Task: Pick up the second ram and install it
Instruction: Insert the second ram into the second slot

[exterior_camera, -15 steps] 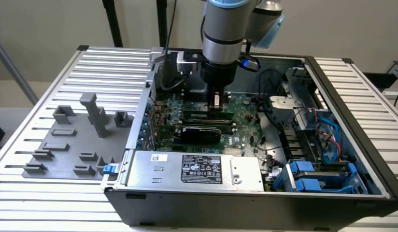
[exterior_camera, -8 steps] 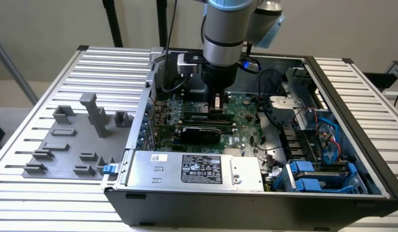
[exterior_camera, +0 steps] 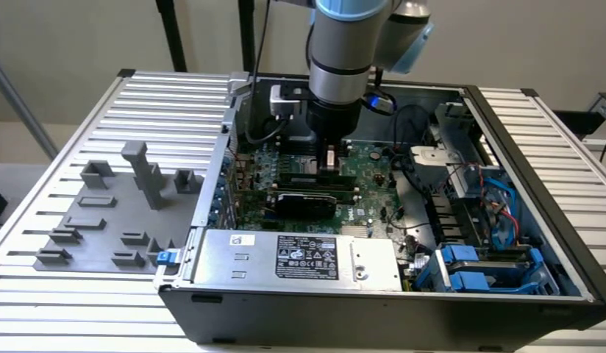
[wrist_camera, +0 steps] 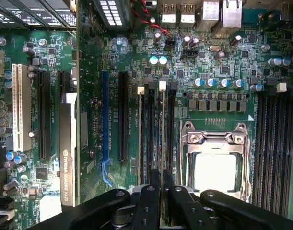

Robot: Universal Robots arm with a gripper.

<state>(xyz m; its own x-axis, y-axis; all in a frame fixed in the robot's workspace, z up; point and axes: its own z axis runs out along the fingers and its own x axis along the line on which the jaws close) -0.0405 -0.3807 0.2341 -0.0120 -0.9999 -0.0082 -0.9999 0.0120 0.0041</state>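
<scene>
Green memory stick (wrist_camera: 162, 134), edge-on, clenched between gripper (wrist_camera: 162, 184) fingers, standing in a black motherboard slot (wrist_camera: 170, 129).

The arm (exterior_camera: 344, 44) runs out past the top edge and hides the hand beneath its wrist. In the wrist view the hand (wrist_camera: 161, 184) is cut off at the edge, and the ram (wrist_camera: 162, 129) shows edge-on, its chips and label hidden.
</scene>
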